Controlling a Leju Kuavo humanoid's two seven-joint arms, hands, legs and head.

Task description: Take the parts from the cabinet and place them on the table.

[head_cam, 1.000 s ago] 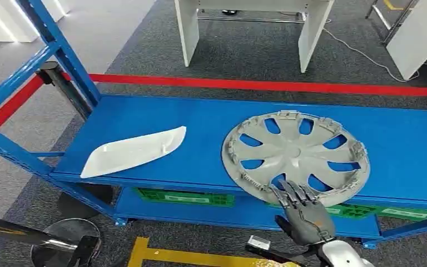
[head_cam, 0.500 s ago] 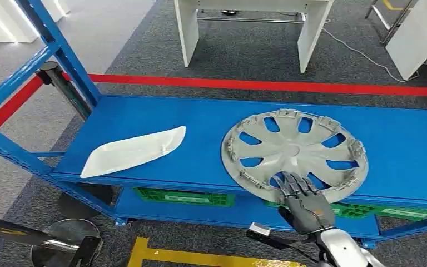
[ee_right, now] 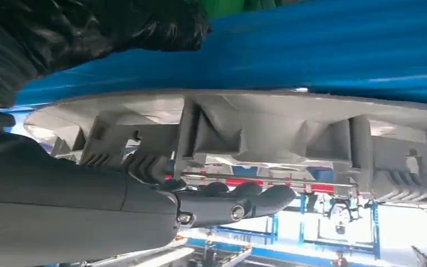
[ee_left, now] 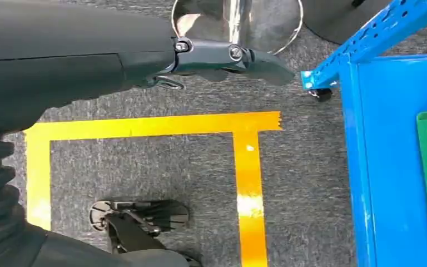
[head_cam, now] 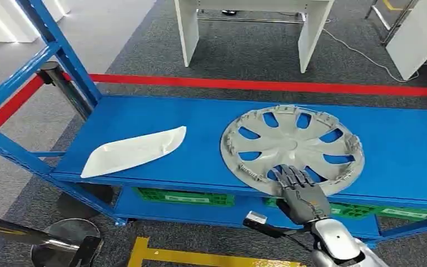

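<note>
Blue shelf (head_cam: 144,119) spans frame mid. Grey hubcap (head_cam: 293,147) lies right of centre, near edge slightly overhanging shelf front. White trim part (head_cam: 133,151) centre-left, well apart. Right hand (head_cam: 302,193), lower right, open around hubcap's near rim. Left hand (ee_left: 222,55): fingers extended, empty.

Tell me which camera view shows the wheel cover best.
The head view: the whole wheel cover lies on the blue shelf, the right hand at its near rim. The right wrist view shows just its ribbed edge close up.
</note>
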